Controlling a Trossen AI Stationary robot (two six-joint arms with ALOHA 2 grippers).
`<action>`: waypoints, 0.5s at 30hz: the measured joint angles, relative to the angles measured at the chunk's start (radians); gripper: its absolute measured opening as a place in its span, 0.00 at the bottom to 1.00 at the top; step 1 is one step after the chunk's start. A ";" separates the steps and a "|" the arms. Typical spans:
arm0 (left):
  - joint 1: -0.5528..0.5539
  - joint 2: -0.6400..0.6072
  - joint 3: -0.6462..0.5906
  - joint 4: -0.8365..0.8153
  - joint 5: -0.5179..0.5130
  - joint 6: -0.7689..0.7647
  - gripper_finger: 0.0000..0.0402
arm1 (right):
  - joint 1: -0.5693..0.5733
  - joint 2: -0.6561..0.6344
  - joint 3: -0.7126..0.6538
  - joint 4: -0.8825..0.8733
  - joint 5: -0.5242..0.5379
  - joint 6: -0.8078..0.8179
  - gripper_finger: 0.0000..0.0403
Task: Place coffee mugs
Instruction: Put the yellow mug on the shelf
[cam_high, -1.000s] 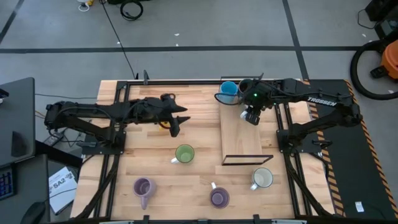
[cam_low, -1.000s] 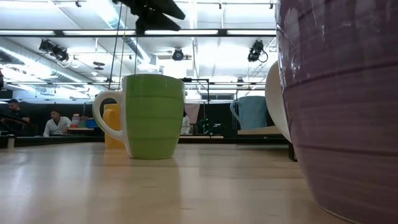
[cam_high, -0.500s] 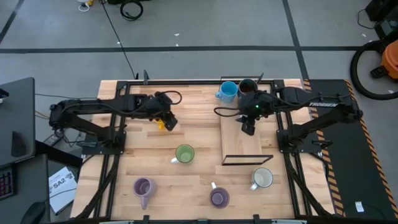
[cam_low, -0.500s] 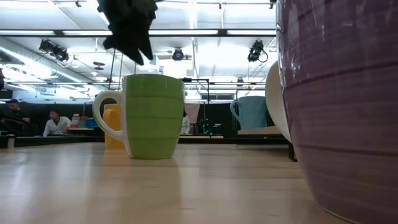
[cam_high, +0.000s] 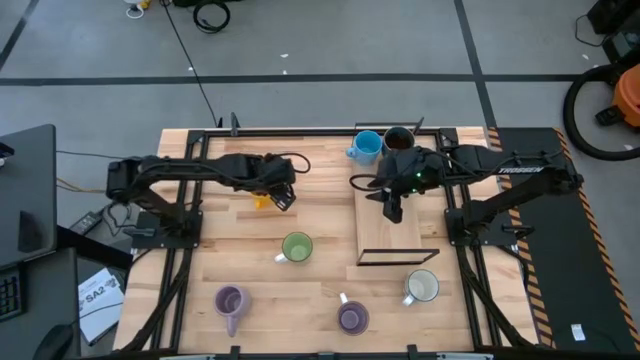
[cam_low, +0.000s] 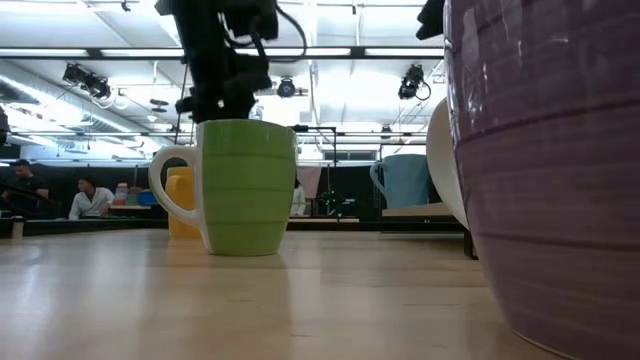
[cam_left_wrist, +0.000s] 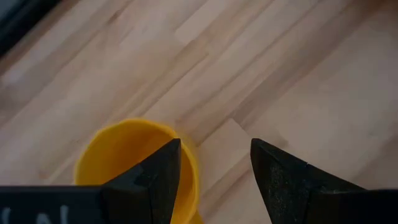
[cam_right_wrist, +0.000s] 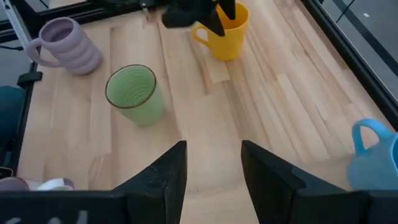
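The wooden counter (cam_high: 240, 270) fills the middle of the high view. A raised board (cam_high: 385, 225) lies right of centre, with the blue mug (cam_high: 367, 146) and dark brown mug (cam_high: 398, 139) at its upper end. The right hand (cam_high: 391, 207) hovers over the board, fingers parted and empty. The left hand (cam_high: 283, 197), fingers wide, is above and beside the yellow mug (cam_left_wrist: 134, 165). The green mug (cam_high: 296, 247) stands at centre.

A robotics lab or workshop: a wooden table (cam_high: 250, 290) on a grey taped floor (cam_high: 330, 60), loose cables (cam_high: 210, 15) at 12 o'clock, ceiling-hung stage lights (cam_low: 415, 80), and seated people (cam_low: 88, 198) at desks beyond
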 joint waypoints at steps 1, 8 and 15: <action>0.002 0.014 0.000 -0.001 0.000 -0.010 0.50 | 0.003 0.000 0.000 0.000 0.000 0.000 0.39; 0.005 0.092 0.000 -0.029 0.000 -0.053 0.50 | 0.022 0.000 0.000 0.000 0.000 0.000 0.39; 0.004 0.127 0.000 -0.027 0.000 -0.053 0.47 | 0.035 0.000 0.000 -0.001 0.000 0.000 0.39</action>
